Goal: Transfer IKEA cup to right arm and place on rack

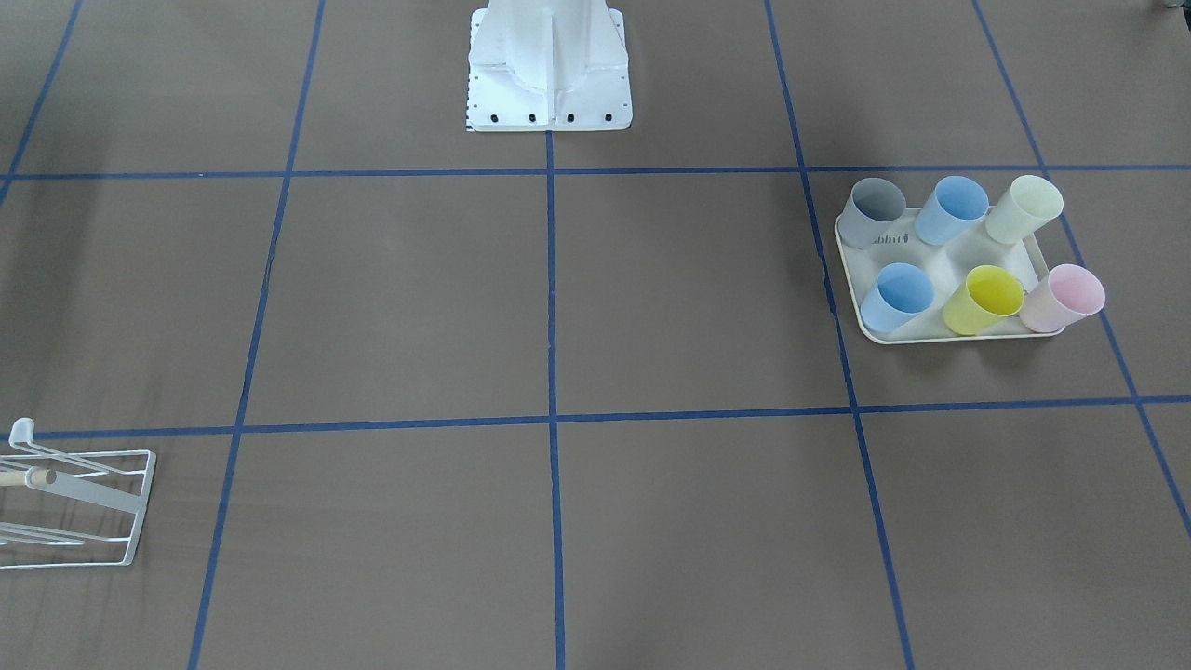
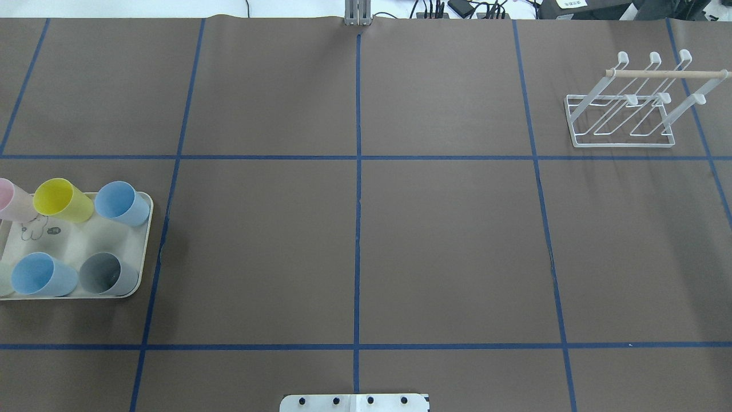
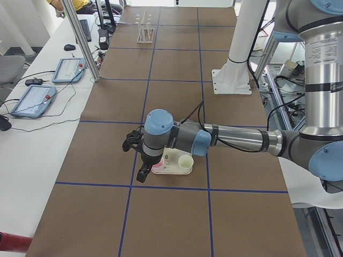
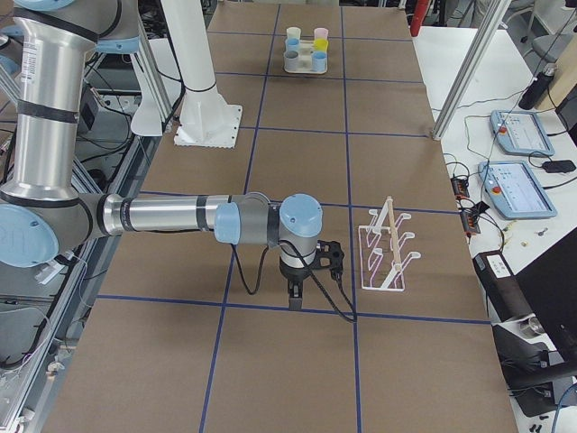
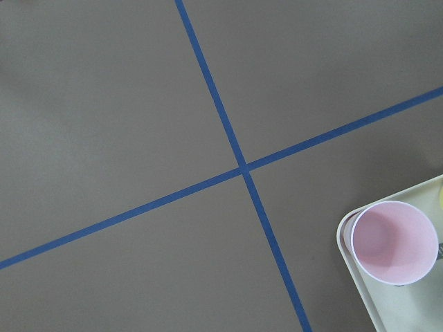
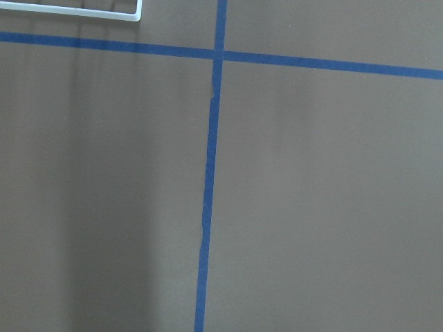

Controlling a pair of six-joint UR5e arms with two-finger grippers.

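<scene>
Brown taped table (image 2: 446, 246): left gripper (image 3: 142, 174) poised, pink cup (image 5: 394, 241) just beside on tray (image 5: 344, 232); right gripper (image 4: 295, 296) near rack (image 4: 386, 248). Neither grips anything.

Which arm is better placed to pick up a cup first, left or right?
Left. The left gripper hangs close by the tray, and its wrist camera sees the pink cup. The right gripper is far off, near the rack.
</scene>
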